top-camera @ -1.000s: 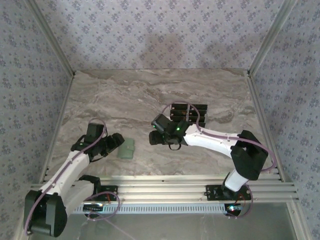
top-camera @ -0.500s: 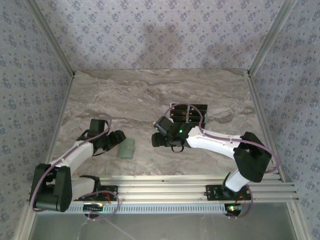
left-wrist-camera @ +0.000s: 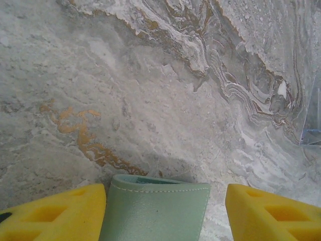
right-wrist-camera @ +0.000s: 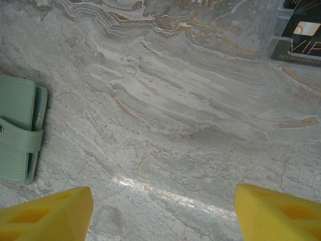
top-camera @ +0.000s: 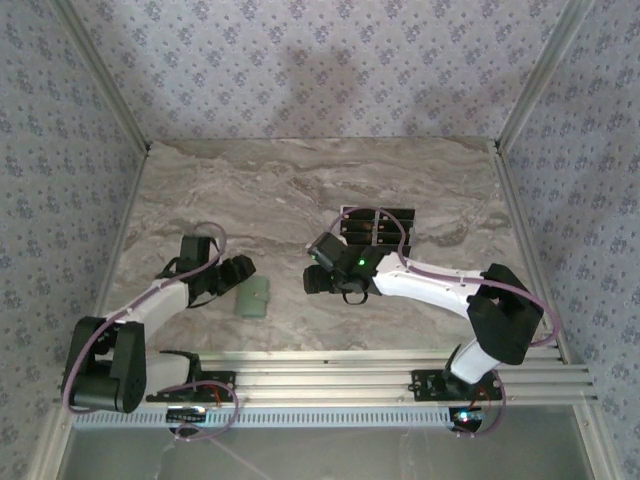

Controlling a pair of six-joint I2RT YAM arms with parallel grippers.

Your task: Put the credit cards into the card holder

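Observation:
The pale green card holder (top-camera: 253,297) lies flat on the marble table, left of centre. My left gripper (top-camera: 236,270) stands open over its far-left end. In the left wrist view the card holder (left-wrist-camera: 155,211) sits between the yellow fingers: the left finger (left-wrist-camera: 60,213) meets its edge, while a gap separates it from the right finger (left-wrist-camera: 271,211). The black credit cards (top-camera: 378,226) lie side by side behind the right arm. My right gripper (top-camera: 320,272) hangs open over bare table between holder and cards, with nothing inside the gripper (right-wrist-camera: 163,198). One credit card (right-wrist-camera: 301,42) shows top right and the card holder (right-wrist-camera: 17,128) at the left.
The cards rest on a clear plastic sheet (right-wrist-camera: 273,35). Patterned walls (top-camera: 320,70) close the table (top-camera: 300,190) on three sides, and an aluminium rail (top-camera: 330,375) runs along the near edge by the arm bases.
My left arm has stretched right toward the card holder and its jaws have narrowed a little. The right gripper drifted slightly right, then held still.

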